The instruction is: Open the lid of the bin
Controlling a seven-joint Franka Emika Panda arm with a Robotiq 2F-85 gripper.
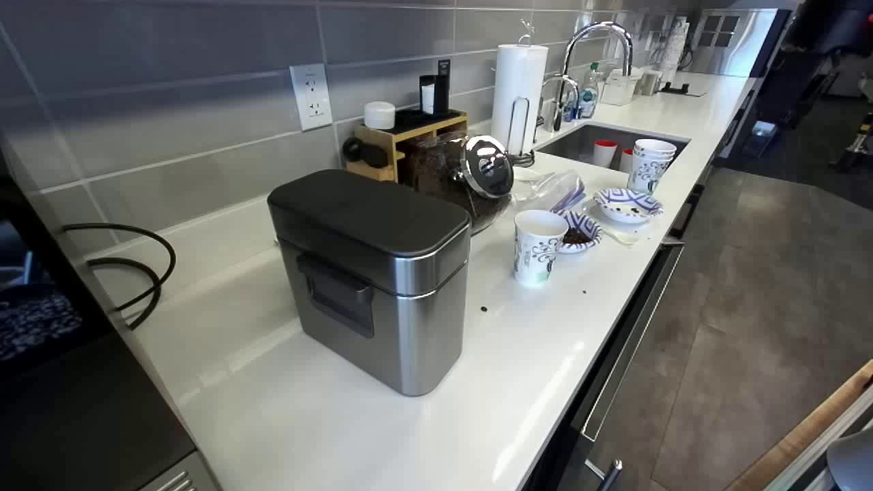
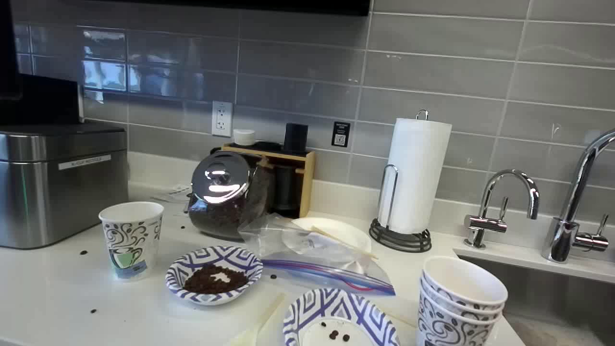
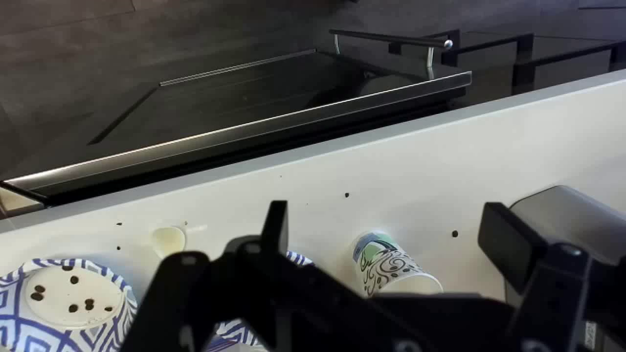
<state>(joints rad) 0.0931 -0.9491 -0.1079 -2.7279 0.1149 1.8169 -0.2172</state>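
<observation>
A: ok so where's the lid [image 1: 372, 211] found, and is anything being gripped?

B: In an exterior view it's seen lying flat across the top of the bin [image 1: 430, 341]. The bin is set upright on the counter [image 1: 327, 429], and a white label [image 2: 84, 162] is stuck on its side.

A: cool, and the gripper [image 3: 391, 227]?

B: Shown in the wrist view (big dark shape, a fair bit gets blocked by it). The jaws are spread wide and nothing's held. A cup [image 3: 386, 261] is framed between the fingers [image 3: 508, 244] there, but it's stood on the counter. Part of the bin is covered too.

A: what else is laid out?

B: The cup is seen near the bin in both exterior views. Dark grounds [image 2: 206, 283] are held in a patterned bowl [image 2: 218, 252] just beside it, and a few beans [image 2: 333, 335] are scattered in another bowl [image 2: 355, 307]. A clear bag [image 2: 298, 240] is laid next to them, a jar [image 2: 211, 218] is set nearer the wall [image 2: 298, 72], and a stack of cups [image 2: 454, 312] is placed just beside the sink [image 2: 567, 302].
</observation>
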